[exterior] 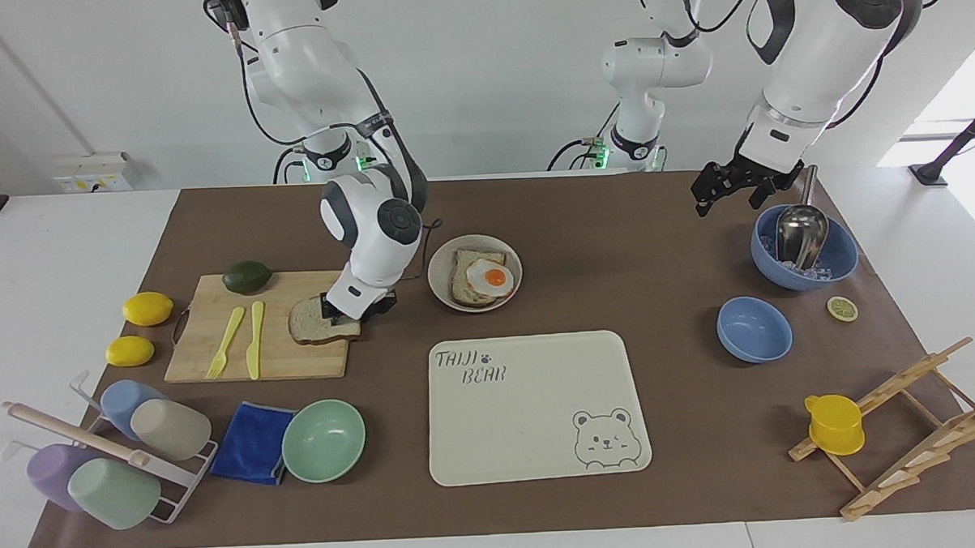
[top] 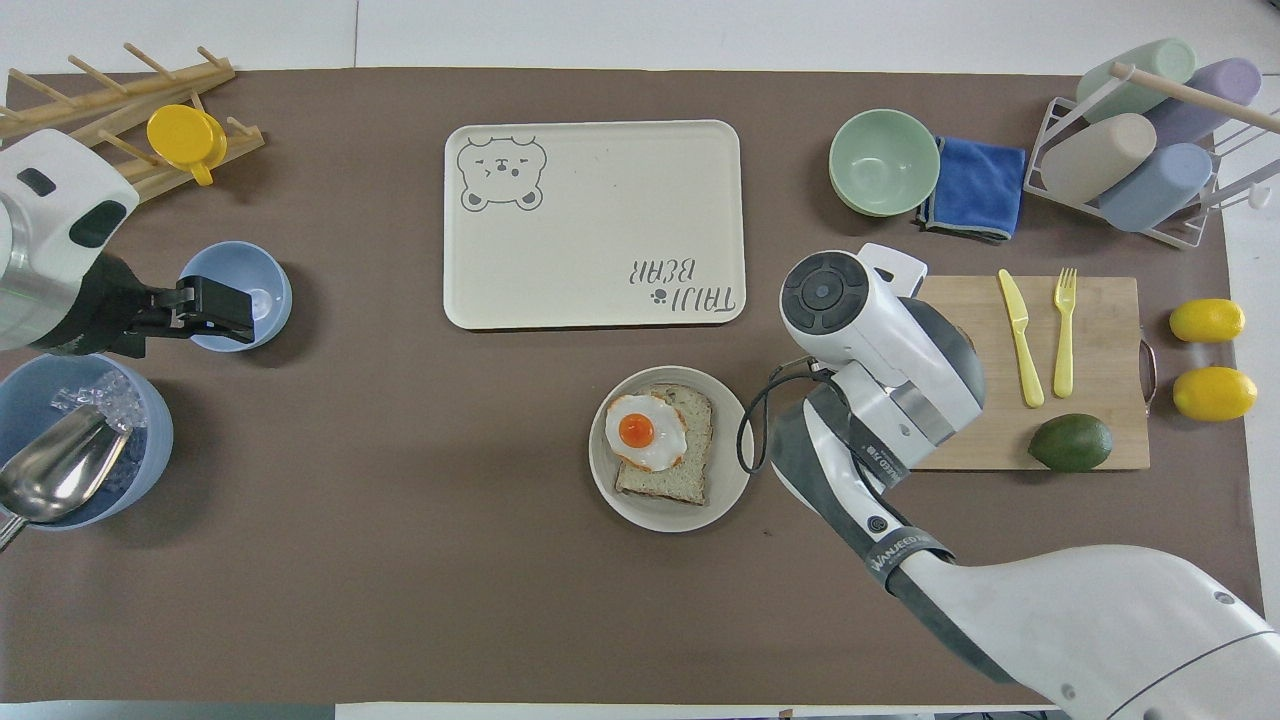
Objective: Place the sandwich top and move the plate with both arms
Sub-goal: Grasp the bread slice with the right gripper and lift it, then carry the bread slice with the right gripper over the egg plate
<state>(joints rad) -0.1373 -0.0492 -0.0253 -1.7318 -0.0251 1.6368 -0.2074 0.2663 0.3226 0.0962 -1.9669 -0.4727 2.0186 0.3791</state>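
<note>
The sandwich top (exterior: 312,325), a plain bread slice, lies flat on the wooden cutting board (exterior: 259,351), at the middle of the edge nearest the plate. My right gripper (exterior: 352,311) is down at the slice's plate-side edge, its jaws drawn in on it. In the overhead view the right arm's wrist hides both the slice and that gripper. The plate (exterior: 436,276) (top: 612,490) sits beside the board and holds a bread slice with a fried egg (exterior: 487,276) (top: 640,432). My left gripper (exterior: 726,189) (top: 215,310) waits open in the air over the table beside the ice bowl.
A bear tray (exterior: 533,410) lies farther from the robots than the plate. On the board are a yellow fork, a knife and an avocado (exterior: 247,276). A green bowl (exterior: 323,440), a blue cloth and a cup rack stand nearby. Two blue bowls (exterior: 803,247) and a wooden rack sit at the left arm's end.
</note>
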